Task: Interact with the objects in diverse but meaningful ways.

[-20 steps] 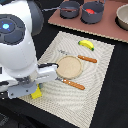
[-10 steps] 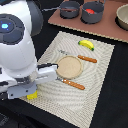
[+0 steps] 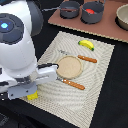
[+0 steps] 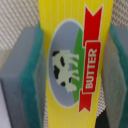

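Note:
A yellow rectangular box (image 4: 70, 60) with a cow picture and a red "BUTTER" ribbon fills the wrist view. My gripper (image 4: 72, 67) is shut on it, and the teal-faced pads (image 4: 31, 75) press against both of its long sides. In the exterior view the box (image 3: 32, 95) shows as a small yellow patch under the gripper (image 3: 29, 92), at the near left corner of the placemat. The yellow banana (image 3: 86, 44) lies at the mat's far edge. A red round fruit (image 3: 90, 11) sits in a dark pot at the back. The sausage is out of view.
A round tan plate (image 3: 68, 66) sits mid-mat, with a wooden-handled fork (image 3: 87, 58) behind it and a knife (image 3: 72, 83) in front. Two dark pots (image 3: 70, 9) and a bowl (image 3: 123, 17) stand on a wooden board (image 3: 110, 27) at the back.

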